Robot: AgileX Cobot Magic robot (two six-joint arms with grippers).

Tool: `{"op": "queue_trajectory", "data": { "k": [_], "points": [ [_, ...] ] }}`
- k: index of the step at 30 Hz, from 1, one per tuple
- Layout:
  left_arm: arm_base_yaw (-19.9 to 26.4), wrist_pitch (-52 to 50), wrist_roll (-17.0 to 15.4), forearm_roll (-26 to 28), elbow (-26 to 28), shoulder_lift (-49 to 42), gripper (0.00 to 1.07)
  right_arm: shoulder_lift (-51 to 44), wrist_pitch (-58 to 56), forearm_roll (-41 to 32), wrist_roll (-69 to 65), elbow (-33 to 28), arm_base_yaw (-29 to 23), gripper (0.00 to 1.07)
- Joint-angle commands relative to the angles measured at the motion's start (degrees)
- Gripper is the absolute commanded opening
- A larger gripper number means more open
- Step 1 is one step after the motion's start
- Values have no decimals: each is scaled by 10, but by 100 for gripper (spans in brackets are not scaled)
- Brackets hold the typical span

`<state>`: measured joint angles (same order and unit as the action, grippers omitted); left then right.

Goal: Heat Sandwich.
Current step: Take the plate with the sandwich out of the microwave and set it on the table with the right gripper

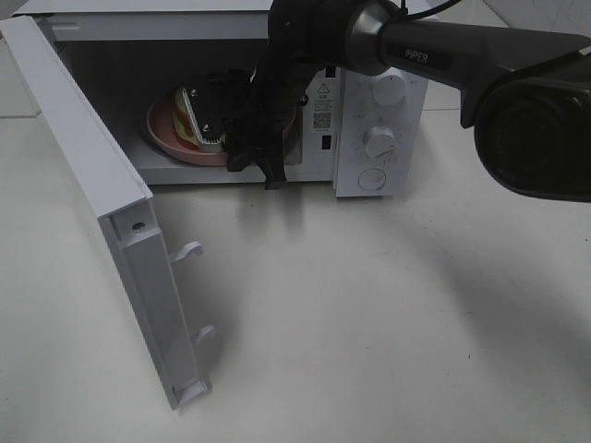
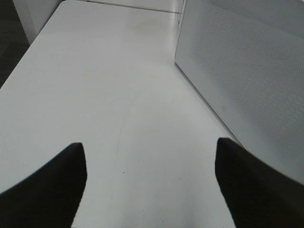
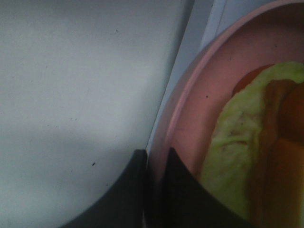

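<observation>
**A:** So where's the sandwich (image 1: 199, 115) at? I spot it inside the microwave (image 1: 369, 129), sitting on the pink plate (image 1: 171, 138), tipped up on edge by the look of it. The door (image 1: 92, 212) hangs wide open on the left.

**B:** Yep. The right end effector (image 3: 154, 164) is reached into the cavity, and its wrist cam shows both fingers pinched tight on the plate rim, one each side. The green filling lies just beside them.

**A:** And the left end effector (image 2: 152, 185)?

**B:** Fingers spread wide, nothing between them, hovering over the bare white worktop (image 2: 118, 95) next to a perforated white panel (image 2: 247, 76). Probably the microwave's side, but that view's too tight to be sure.
</observation>
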<state>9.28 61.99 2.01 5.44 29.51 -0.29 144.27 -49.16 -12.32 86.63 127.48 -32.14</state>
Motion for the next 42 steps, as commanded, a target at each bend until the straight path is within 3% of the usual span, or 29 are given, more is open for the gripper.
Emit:
{"op": "queue_trajectory", "data": {
  "k": [1,5,15,42],
  "points": [
    [1,-7,-3,1,-1,-10,71,-13,-41,22,-23,-7,-6,0],
    [1,-7,-3,1,-1,-10,71,-25,-52,39,-45,-13,-7,0],
    [1,-7,-3,1,-1,-10,71,-95,1,88,-35,-151,-28,0],
    [1,-7,-3,1,-1,-10,71,-282,96,129,-37,-349,-68,0]
  ]
}}
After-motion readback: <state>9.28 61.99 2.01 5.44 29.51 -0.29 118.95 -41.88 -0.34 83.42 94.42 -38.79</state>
